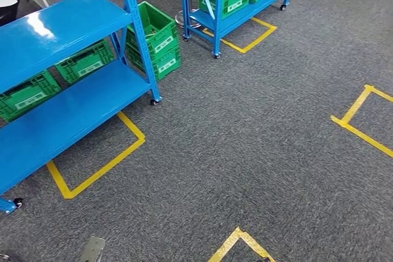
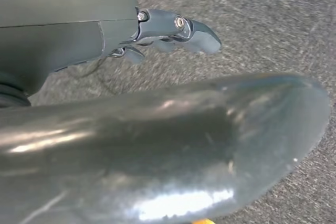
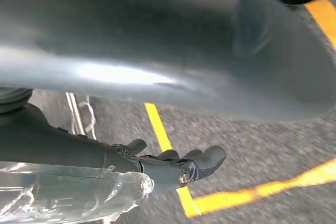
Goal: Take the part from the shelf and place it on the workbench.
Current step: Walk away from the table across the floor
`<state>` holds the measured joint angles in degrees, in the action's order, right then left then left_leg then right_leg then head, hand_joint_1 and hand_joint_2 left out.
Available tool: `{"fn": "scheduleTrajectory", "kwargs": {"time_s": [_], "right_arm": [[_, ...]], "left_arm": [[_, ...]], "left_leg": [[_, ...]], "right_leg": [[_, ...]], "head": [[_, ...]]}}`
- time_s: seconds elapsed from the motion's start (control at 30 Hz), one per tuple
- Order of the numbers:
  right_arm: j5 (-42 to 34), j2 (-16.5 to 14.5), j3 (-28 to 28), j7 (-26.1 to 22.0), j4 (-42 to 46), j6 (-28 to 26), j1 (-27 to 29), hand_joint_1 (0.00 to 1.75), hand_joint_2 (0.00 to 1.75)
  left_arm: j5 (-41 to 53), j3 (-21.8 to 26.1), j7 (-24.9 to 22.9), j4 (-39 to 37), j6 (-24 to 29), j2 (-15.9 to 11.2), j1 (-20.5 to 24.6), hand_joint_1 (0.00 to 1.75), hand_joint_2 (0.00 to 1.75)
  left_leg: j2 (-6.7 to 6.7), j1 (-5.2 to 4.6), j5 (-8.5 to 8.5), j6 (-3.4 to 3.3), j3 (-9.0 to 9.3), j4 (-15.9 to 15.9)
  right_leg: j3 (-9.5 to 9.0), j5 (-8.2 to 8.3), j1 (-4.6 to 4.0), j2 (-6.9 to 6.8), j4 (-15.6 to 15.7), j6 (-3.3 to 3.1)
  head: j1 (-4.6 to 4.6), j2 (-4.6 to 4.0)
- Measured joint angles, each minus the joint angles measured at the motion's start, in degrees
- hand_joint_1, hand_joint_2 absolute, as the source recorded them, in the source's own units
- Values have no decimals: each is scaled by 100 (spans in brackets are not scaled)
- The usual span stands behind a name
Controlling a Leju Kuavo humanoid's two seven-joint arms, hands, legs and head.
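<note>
Part [image 3: 71, 192] is out of view; the clear crinkly plastic thing is sitting right against the right hand [image 3: 158, 169], lying lengthwise along it. It looks like that hand is holding nothing, and the fingers are poking out past the wrap. The left hand [image 2: 166, 35] is hanging loosely spread with nothing in it, and the blue shelf [image 1: 60, 29] is sitting off at about 10 o'clock in the head view, and neither arm is carrying anything.

Blue wheeled shelf [image 1: 69, 26] stands upright at left, tiers glossy.
</note>
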<state>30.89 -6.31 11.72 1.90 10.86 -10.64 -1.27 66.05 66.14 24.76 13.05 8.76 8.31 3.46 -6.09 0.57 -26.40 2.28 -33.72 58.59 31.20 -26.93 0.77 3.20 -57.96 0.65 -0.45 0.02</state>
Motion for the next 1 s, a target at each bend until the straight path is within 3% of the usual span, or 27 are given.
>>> {"fn": "scheduleTrajectory", "kwargs": {"time_s": [0.07,0.13,0.17,0.23,0.27,0.3,0.37,0.43,0.5,0.57,0.63,0.67,0.7,0.73,0.8,0.83,0.87,0.93,1.0], "right_arm": [[15,-1,1,-3,0,4,5,0,0],[37,-1,1,-2,0,8,27,0,0],[48,-1,1,-2,0,9,35,0,0],[58,-1,0,-7,0,9,34,0,0],[61,-1,0,-10,0,9,31,0,0],[62,-1,1,-13,0,9,30,0,0],[63,-1,1,-15,0,10,30,0,0],[67,-1,0,-16,1,11,17,0,0],[72,-1,0,-20,2,13,-6,0,0],[75,-1,0,-25,2,15,-10,0,0],[76,-1,0,-28,1,17,15,0,0],[77,-1,0,-30,1,19,29,0,0],[77,-1,0,-32,0,20,40,0,0],[78,-1,0,-34,0,20,45,0,0],[79,-1,0,-35,-10,20,55,0,0],[79,-1,-1,-35,-20,20,57,0,0],[79,-1,-1,-34,-29,21,58,0,0],[81,-1,-1,-33,-37,22,52,0,0],[85,0,3,-34,-37,21,48,0,0]], "left_arm": [[4,0,20,0,0,5,24,0,0],[5,0,30,0,4,2,37,0,0],[5,0,32,0,7,-1,27,0,0],[5,0,33,0,15,-9,4,0,0],[6,0,36,0,17,-10,1,0,0],[7,0,39,0,19,-11,8,0,0],[8,0,46,0,20,-7,30,0,0],[10,0,49,0,21,-4,26,0,0],[11,0,52,0,26,0,7,0,0],[11,0,55,0,34,-4,24,0,0],[13,0,60,0,38,-8,39,0,0],[13,0,62,0,39,-6,28,0,0],[14,0,63,0,42,-4,12,0,0],[14,0,63,0,45,-2,-3,0,0],[14,0,63,0,50,-1,-13,0,0],[14,0,63,0,51,-3,-10,0,0],[14,0,64,0,52,-4,-12,0,0],[14,0,65,0,53,-12,-22,0,0],[14,0,67,0,54,-12,-15,0,0]], "left_leg": [[385,-21,-316,39,-344,639],[517,-18,-515,62,-728,1296],[536,-18,-462,66,-805,1397],[613,-20,-67,56,-634,985],[763,-30,150,41,-457,617],[917,-52,275,9,-288,265],[1105,-80,290,-83,-124,-76],[962,-63,215,-177,-98,-104],[810,-42,169,-248,-32,-114],[670,-34,126,-309,34,-118],[489,-34,75,-337,89,-118],[395,-33,41,-336,131,-118],[301,-30,3,-324,187,-118],[213,-24,-37,-307,248,-117],[52,-12,-116,-252,338,-108],[-20,-8,-146,-218,351,-108],[-81,-3,-162,-180,351,-108],[-141,2,-175,-122,353,-129],[82,-15,-221,-60,313,-11]], "right_leg": [[-54,-23,-13,-188,36,-45],[-103,-75,-25,-384,38,-60],[-137,-107,-25,-469,38,-57],[-241,-187,-20,-624,38,-35],[-291,-236,-29,-695,40,-12],[-336,-299,-51,-763,35,21],[-430,-392,-109,-897,43,90],[-542,-444,-122,-973,52,155],[-509,-568,-87,-775,-141,210],[-161,-835,-55,-484,-767,245],[344,-1067,-47,-372,-1473,265],[522,-1059,-46,-353,-1616,266],[608,-930,-44,-339,-1555,263],[603,-687,-38,-305,-1303,257],[505,-111,-4,-71,-604,247],[459,55,8,39,-359,222],[444,147,10,111,-225,186],[404,141,-6,32,-182,91],[315,138,-4,-79,-143,21]], "head": [[-41,0],[-49,0],[-50,0],[-56,0],[-58,0],[-69,0],[-68,1],[-45,2],[-28,2],[-4,2],[17,2],[21,2],[21,2],[23,2],[36,2],[46,2],[52,2],[55,2],[43,2]]}}
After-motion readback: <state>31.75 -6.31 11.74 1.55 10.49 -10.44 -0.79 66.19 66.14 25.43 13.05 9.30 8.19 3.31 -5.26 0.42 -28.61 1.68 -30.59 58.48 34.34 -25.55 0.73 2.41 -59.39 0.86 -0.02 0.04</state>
